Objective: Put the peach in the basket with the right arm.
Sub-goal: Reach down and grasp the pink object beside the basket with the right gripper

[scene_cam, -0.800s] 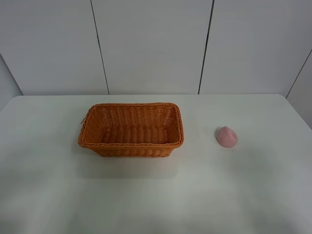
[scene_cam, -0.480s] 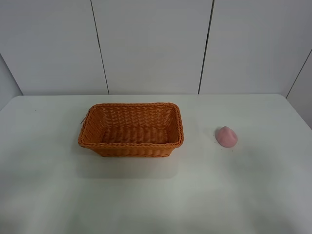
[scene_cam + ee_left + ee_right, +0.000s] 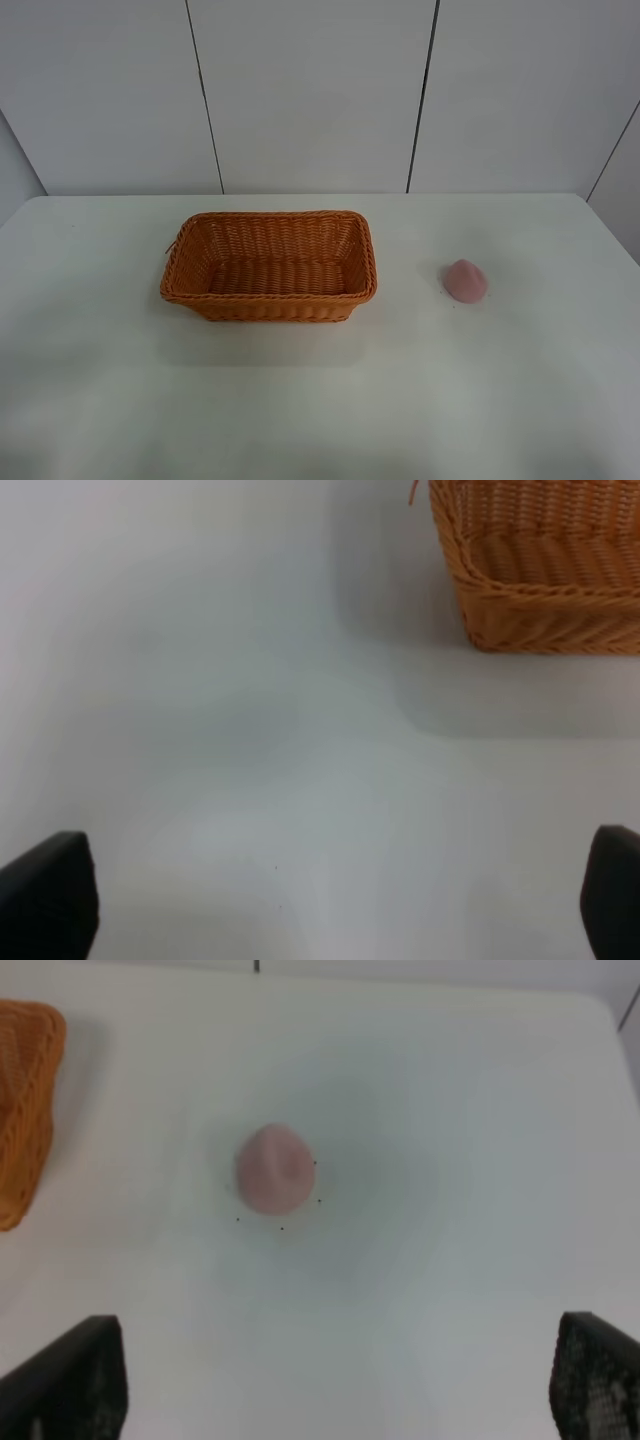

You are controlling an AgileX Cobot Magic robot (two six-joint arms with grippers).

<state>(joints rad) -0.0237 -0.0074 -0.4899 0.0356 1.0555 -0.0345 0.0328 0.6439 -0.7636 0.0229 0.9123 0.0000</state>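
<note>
The pink peach (image 3: 465,280) lies on the white table, to the right of the orange wicker basket (image 3: 269,267), which holds nothing. Neither arm shows in the exterior high view. In the right wrist view the peach (image 3: 274,1168) sits well ahead of my right gripper (image 3: 330,1385), whose two black fingers stand wide apart at the frame's corners; an edge of the basket (image 3: 25,1110) shows at the side. My left gripper (image 3: 320,900) is open too, over bare table, with a corner of the basket (image 3: 540,570) ahead of it.
The white table (image 3: 320,400) ends at a pale panelled wall (image 3: 310,90) behind the basket. Its right edge runs well away from the peach.
</note>
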